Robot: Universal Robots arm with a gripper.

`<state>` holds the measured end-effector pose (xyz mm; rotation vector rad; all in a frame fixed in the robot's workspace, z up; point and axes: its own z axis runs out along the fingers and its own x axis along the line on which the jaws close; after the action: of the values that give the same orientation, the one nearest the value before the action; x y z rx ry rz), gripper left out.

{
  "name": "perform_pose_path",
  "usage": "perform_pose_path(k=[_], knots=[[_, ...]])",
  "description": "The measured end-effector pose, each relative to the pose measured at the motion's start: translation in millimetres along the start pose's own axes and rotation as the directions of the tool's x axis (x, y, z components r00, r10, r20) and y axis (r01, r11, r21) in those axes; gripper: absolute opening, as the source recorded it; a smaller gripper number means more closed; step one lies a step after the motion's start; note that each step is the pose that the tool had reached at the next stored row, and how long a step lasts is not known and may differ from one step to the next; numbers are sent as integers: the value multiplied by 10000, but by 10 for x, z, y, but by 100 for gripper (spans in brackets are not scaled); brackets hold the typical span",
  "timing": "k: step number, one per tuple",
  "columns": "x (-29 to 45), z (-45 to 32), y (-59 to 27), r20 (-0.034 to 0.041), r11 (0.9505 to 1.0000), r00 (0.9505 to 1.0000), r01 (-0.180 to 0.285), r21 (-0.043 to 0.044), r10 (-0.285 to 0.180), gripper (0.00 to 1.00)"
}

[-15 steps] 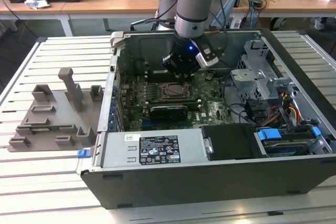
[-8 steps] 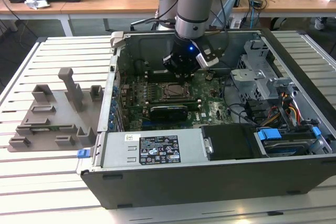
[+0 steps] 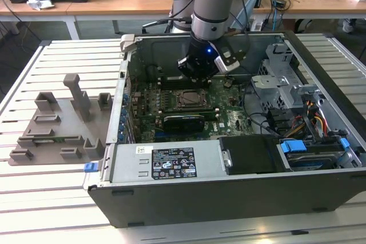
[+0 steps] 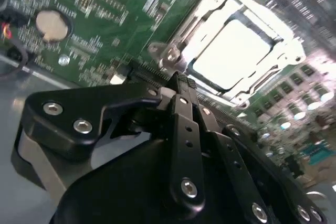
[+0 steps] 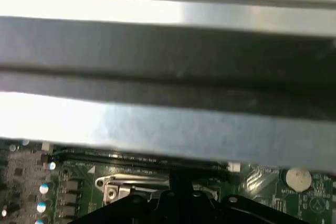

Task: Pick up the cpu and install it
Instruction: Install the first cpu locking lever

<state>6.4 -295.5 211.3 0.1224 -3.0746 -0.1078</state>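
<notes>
second wrist view shows the cpu (image 4: 239, 51) seated in its socket, gripper (image 4: 178, 85) together, empty.

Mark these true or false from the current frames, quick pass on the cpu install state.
1. The cpu lies inside the socket frame on the motherboard. True.
2. The gripper hangs over the grey fixture plate outside the case. False: in the exterior view it is inside the open computer case, above the motherboard just behind the socket.
3. A round coin cell battery sits on the green board. True.
4. The computer case stands closed with its side panel on. False: the side is open and the board and drive bays are exposed.
5. The grey fixture plate lies at the exterior view's right of the case. False: it is at the exterior view's left.
</notes>
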Motion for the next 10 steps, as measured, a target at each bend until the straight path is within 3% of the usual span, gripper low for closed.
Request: perform_pose_path(k=[4, 6, 8, 10], knots=[[6, -7, -70, -41, 9985, 10000, -33, 540, 35, 11], [11, -11, -124, -48, 9980, 10000, -39, 627, 42, 11], [16, -31, -174, -49, 9978, 10000, -40, 654, 43, 11], [22, -121, -172, -48, 9978, 10000, -41, 655, 44, 11]])
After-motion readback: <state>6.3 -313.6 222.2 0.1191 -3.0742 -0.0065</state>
